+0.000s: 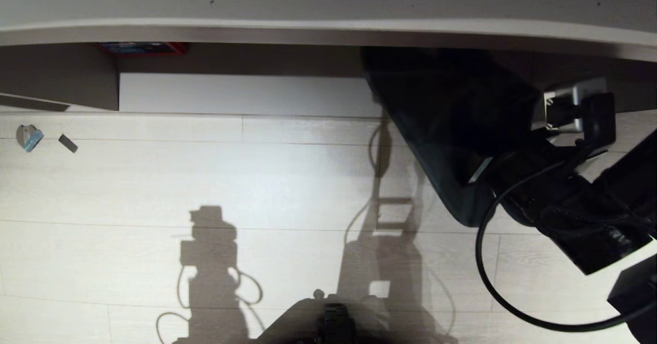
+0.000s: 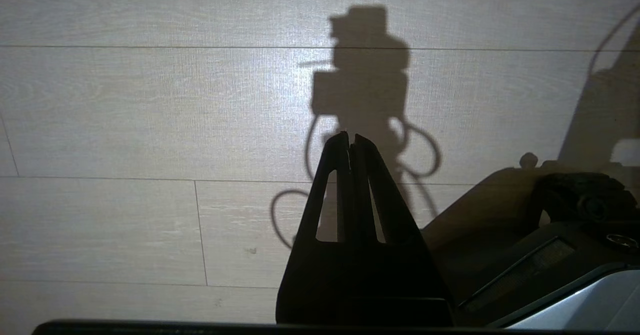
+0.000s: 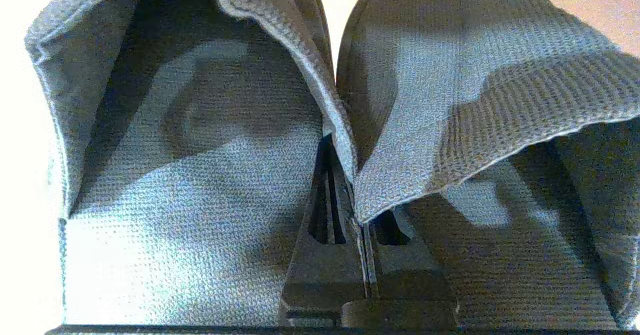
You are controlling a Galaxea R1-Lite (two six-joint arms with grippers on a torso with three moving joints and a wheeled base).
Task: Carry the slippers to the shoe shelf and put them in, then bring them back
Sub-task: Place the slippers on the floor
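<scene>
Right now the right gripper (image 3: 357, 195) is clamping both slippers (image 3: 210, 175) by their touching inner edges, its fingers pinched tight on the fabric. In the head view the pair is hanging as a dark mass at about two o'clock, right in front of the shelf (image 1: 328, 5), under its top board. So the taking-out step is under way, I judge, and carrying back is coming up (the compartment floor is lying pale at twelve o'clock). Next the arm is going to need a move away from the shelf without letting go. The left gripper (image 2: 351, 137) is hanging closed and empty over the floor (image 2: 150, 125).
</scene>
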